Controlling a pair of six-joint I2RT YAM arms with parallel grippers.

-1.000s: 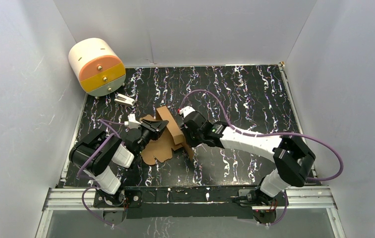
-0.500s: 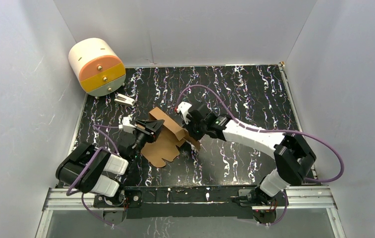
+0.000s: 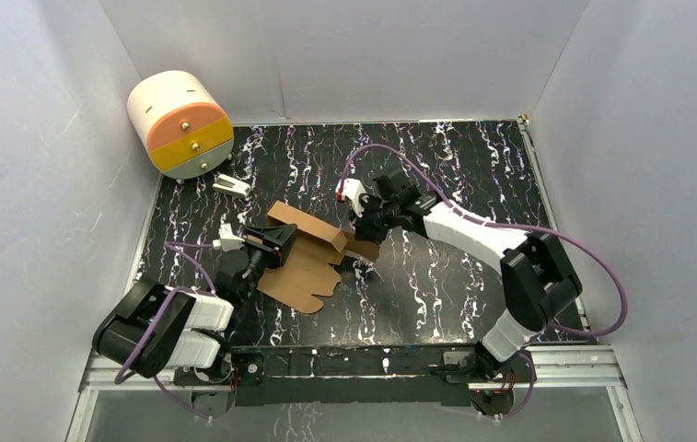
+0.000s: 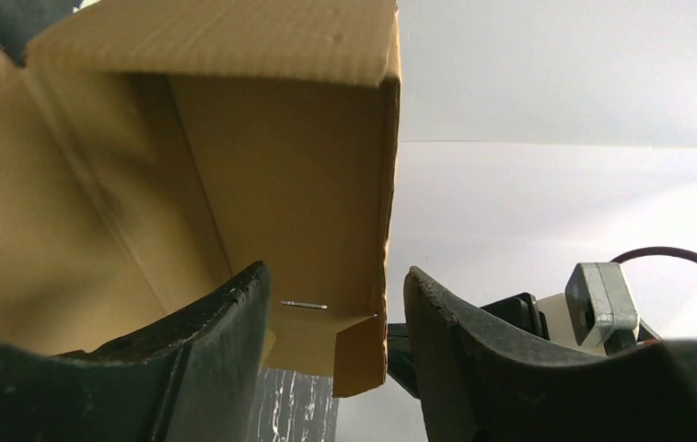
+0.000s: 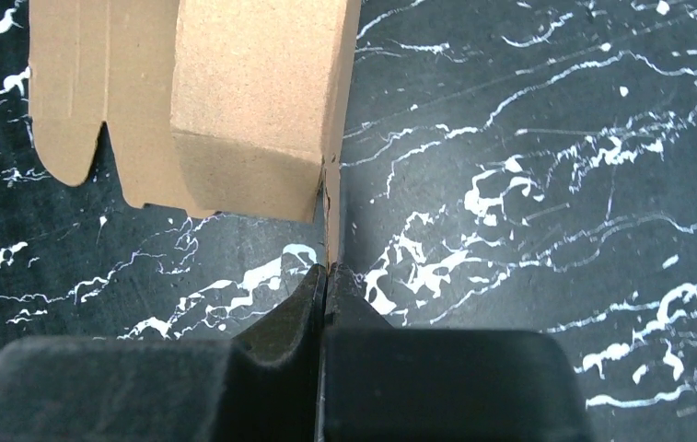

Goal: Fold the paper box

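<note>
The paper box [image 3: 303,262] is a brown cardboard sheet, partly folded, lying mid-table with one panel raised. My right gripper [image 3: 361,239] reaches it from the right. In the right wrist view that gripper [image 5: 326,270] is shut on the thin edge of a standing flap of the paper box [image 5: 252,101]. My left gripper [image 3: 282,241] sits at the box's left side. In the left wrist view it [image 4: 335,285] is open, and a panel of the paper box [image 4: 280,175] hangs in front of the gap without touching either finger.
A cream, orange and yellow drawer unit [image 3: 180,124] stands at the back left corner. A small white clip-like object [image 3: 230,185] lies just in front of it. White walls close off the black marbled table [image 3: 473,166] on three sides.
The left gripper opened off the cardboard and its arm shifted slightly to the left. The right gripper closed on a flap edge and shifted away from the bases. The box now lies flatter.
</note>
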